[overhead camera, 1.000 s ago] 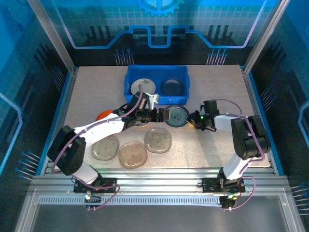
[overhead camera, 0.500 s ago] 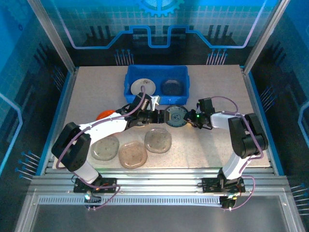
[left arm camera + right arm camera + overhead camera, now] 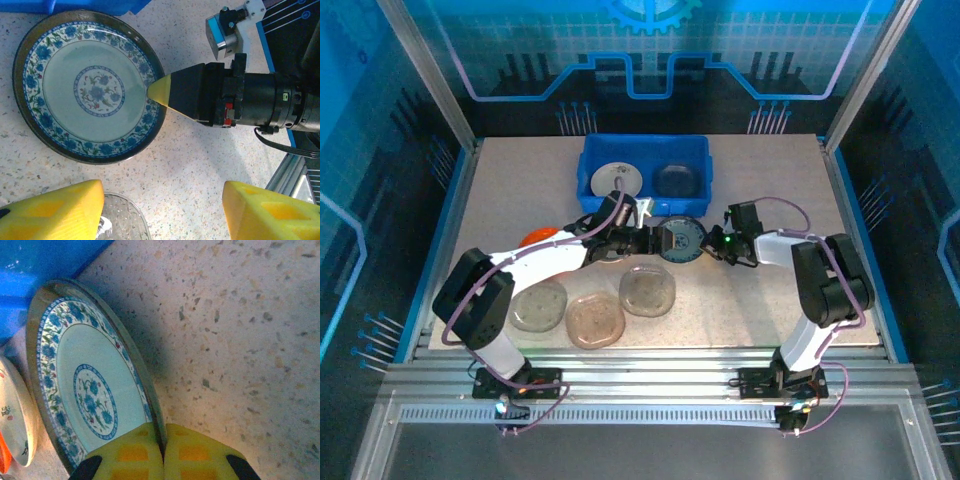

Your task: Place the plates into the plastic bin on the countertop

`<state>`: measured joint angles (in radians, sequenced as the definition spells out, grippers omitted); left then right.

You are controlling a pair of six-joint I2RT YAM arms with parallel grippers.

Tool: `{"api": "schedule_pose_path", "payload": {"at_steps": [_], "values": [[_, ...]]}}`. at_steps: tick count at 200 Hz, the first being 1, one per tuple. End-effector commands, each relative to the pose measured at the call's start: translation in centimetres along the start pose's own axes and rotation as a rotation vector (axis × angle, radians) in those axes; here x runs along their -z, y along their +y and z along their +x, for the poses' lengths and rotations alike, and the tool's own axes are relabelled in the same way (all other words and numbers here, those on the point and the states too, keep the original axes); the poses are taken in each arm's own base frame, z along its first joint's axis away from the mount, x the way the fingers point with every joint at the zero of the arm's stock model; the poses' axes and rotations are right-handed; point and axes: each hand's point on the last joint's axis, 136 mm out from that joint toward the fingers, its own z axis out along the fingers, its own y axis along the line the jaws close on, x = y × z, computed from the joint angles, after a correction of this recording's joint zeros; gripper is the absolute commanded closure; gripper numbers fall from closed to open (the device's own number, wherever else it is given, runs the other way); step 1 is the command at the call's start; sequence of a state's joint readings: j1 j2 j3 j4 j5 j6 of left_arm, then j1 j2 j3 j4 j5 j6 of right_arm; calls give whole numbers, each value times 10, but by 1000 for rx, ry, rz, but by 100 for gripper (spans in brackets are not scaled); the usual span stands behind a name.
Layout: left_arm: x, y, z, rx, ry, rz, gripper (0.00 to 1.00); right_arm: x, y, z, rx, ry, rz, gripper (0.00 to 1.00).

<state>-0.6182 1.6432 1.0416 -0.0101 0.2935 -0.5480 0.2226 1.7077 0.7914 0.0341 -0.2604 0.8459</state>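
done: two plates (image 3: pixel 617 178) in plastic bin (image 3: pixel 645 140) | now: right claw (image 3: pixel 163 450) clamped on blue-patterned plate (image 3: pixel 678 240) rim, on desk (image 3: pixel 760 180) just beside bin | left claw (image 3: pixel 162 210) wide open, empty | todo: glass plates (image 3: pixel 595 320), orange plate (image 3: pixel 533 238)

bin (image 3: pixel 645 141): back middle of the countertop (image 3: pixel 760 300)
inside it: two plates (image 3: pixel 616 178) side by side
lone plate (image 3: pixel 680 240): on the countertop, just in front of the bin's right half
front row: three plates (image 3: pixel 596 320), left of centre, nearer the arm bases
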Motion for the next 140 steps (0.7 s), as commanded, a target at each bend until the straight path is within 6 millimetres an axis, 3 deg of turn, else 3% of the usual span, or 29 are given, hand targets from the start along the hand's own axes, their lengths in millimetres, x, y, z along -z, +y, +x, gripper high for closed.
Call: {"api": "schedule_pose_path", "payload": {"at_steps": [1,29,85,122,140], "values": [[4,-13,-10,-39,-16,24,35,16,-18,13,7,-8,66,100],[9,-11,-12,-60,-31,2,35,49,-12,7,19,-82,33,100],[15,-3,-18,-30,-58,10,35,108,31,15,128,-64,-76,100],[17,-7,-23,-4,-76,62,37,125,60,24,151,-34,-214,100],[15,-12,-24,21,-69,98,45,129,76,29,185,-17,-276,100]]}}
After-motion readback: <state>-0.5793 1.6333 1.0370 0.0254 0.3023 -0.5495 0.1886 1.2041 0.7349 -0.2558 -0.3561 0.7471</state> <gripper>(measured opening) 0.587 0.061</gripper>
